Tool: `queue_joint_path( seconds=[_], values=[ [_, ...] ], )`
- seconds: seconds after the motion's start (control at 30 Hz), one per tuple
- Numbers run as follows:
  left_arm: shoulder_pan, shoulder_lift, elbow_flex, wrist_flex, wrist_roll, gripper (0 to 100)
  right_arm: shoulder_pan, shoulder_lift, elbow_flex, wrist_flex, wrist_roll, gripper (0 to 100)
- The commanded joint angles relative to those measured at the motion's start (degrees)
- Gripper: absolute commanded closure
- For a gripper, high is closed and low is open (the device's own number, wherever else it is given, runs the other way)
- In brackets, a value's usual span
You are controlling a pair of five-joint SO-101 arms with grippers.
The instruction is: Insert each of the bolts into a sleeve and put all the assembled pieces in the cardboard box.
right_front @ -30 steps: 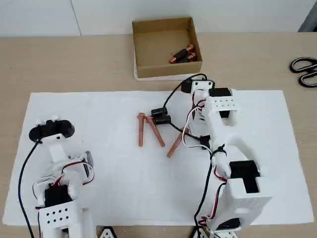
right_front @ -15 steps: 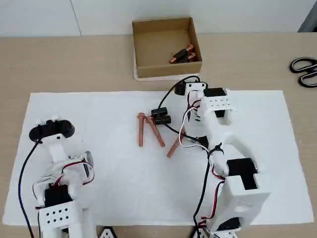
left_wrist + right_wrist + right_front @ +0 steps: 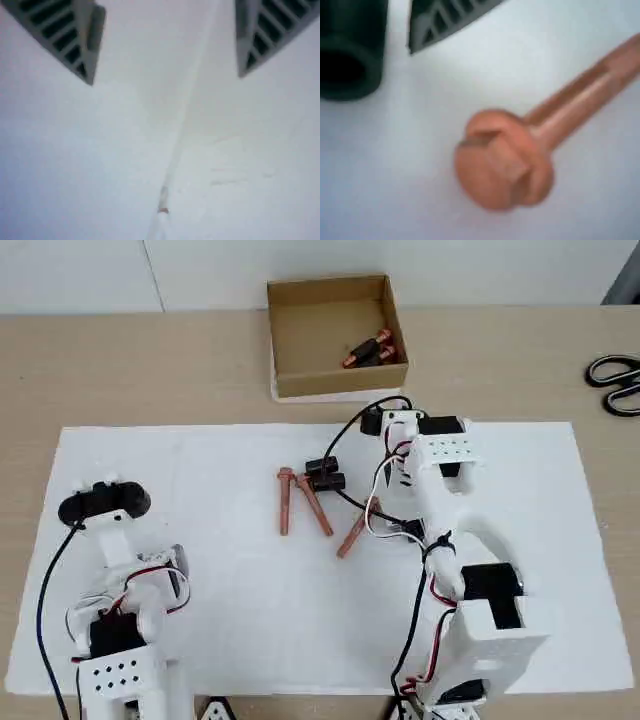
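Three copper bolts lie on the white sheet [image 3: 200, 570]: two [image 3: 285, 500] [image 3: 313, 505] side by side and a third bolt [image 3: 352, 532] slanted to their right. Two black sleeves [image 3: 324, 473] rest just behind them. My right gripper [image 3: 392, 482] hangs low over the third bolt's head [image 3: 502, 172], open, with one dark finger [image 3: 445, 17] beside a sleeve's mouth [image 3: 347, 55]. Near the sheet's left edge my left gripper [image 3: 165, 75] stands open over bare sheet, its arm [image 3: 105, 502] far from the parts. The cardboard box [image 3: 300, 335] holds assembled pieces [image 3: 368, 350].
Scissors [image 3: 615, 382] lie at the table's far right edge. A black cable [image 3: 350, 435] loops from the right arm past the sleeves. The box stands behind the sheet's back edge.
The right arm's wrist has shifted slightly left and toward the front above the third bolt. The left arm, bolts and sleeves have stayed put.
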Motion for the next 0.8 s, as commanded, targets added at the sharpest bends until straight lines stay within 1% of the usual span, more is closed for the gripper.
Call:
queue_joint_path(
  seconds=[0.0, 0.63, 0.7, 0.77],
  values=[
    [-0.2, -0.9, -0.3, -1.3, 0.0, 82, 0.0, -2.5, -0.6, 0.6, 0.6, 84.2],
    [-0.2, -0.9, -0.3, -1.3, 0.0, 82, 0.0, 5.4, -1.0, -1.6, 0.6, 84.7],
    [-0.2, -0.9, -0.3, -1.3, 0.0, 82, 0.0, 5.3, -1.0, -1.6, 0.6, 88.8],
    [-0.2, -0.9, -0.3, -1.3, 0.0, 82, 0.2, 5.1, -1.0, -1.6, 0.6, 96.9]
  ],
)
